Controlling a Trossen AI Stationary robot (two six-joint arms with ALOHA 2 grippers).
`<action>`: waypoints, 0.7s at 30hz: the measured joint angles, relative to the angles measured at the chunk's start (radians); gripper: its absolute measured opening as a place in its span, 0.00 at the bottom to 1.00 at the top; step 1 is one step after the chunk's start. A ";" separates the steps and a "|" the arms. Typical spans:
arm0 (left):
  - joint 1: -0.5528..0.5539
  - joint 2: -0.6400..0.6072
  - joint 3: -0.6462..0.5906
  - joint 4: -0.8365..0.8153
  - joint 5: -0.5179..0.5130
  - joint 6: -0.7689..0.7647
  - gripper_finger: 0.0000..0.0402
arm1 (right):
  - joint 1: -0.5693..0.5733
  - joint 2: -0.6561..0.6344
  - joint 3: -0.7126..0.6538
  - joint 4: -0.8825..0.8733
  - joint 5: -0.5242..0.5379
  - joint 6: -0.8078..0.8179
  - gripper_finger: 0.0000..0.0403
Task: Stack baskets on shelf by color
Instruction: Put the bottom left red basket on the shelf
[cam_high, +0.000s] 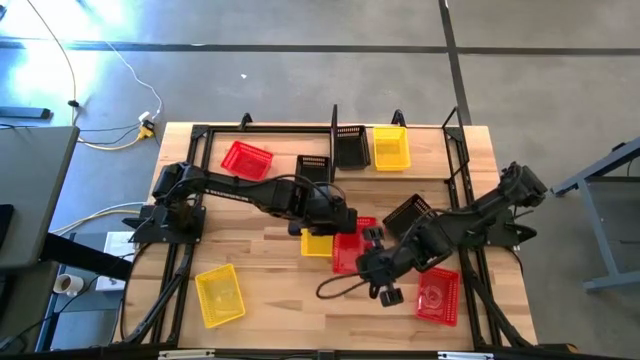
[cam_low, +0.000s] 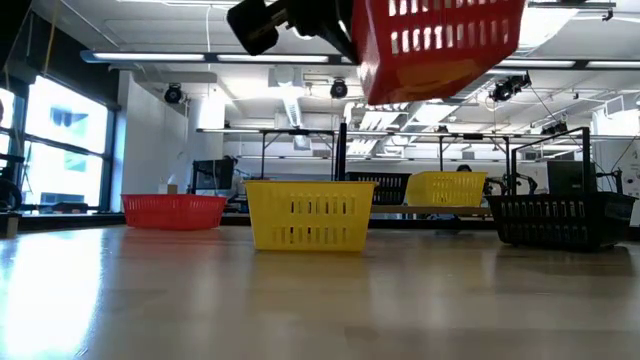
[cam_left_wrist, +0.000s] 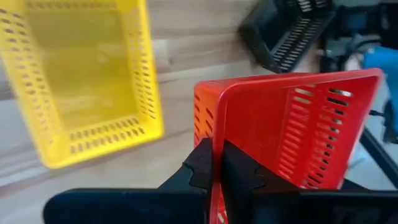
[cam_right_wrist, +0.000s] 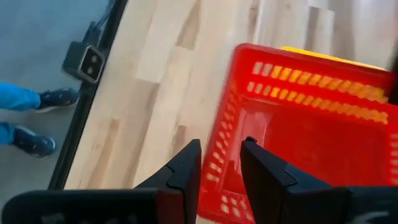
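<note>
Left gripper (cam_left_wrist: 217, 177): at the middle of the table, fingers pinched together on the wall of a red basket (cam_left_wrist: 292, 130), which hangs tilted in the air above the tabletop.

Right gripper (cam_right_wrist: 221, 165): just beside that lifted basket, fingers apart with a gap between them, nothing held.

Yellow basket, centre (cam_high: 316, 243): on the wood directly beside the lifted red one, upright.

Yellow basket, near corner (cam_high: 219, 295): on the table's left front, well apart from the rest.

Red basket, far left (cam_high: 246, 160): alone on the table, turned at an angle.

Red basket, right front (cam_high: 438, 296): on the table beside the right arm.

Black basket, loose (cam_high: 408, 216): upright on the table near the right arm.

Shelf (cam_high: 455, 150): along the far edge of the table, holding one black basket (cam_high: 350, 146) and one yellow basket (cam_high: 391, 148) side by side; another black basket (cam_high: 313, 167) sits just in front.

Blue-trousered legs and shoes (cam_right_wrist: 25, 118): a person standing on the floor off the table's edge.
</note>
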 joint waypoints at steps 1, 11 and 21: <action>-0.001 0.000 0.000 -0.006 -0.007 0.004 0.02 | -0.007 -0.002 0.000 0.002 -0.006 0.005 0.25; 0.027 0.000 0.000 0.003 -0.019 0.054 0.02 | -0.012 0.044 0.000 -0.008 -0.041 0.048 0.25; 0.034 0.000 0.000 0.074 0.019 0.171 0.02 | -0.023 0.096 0.000 -0.100 0.015 0.111 0.23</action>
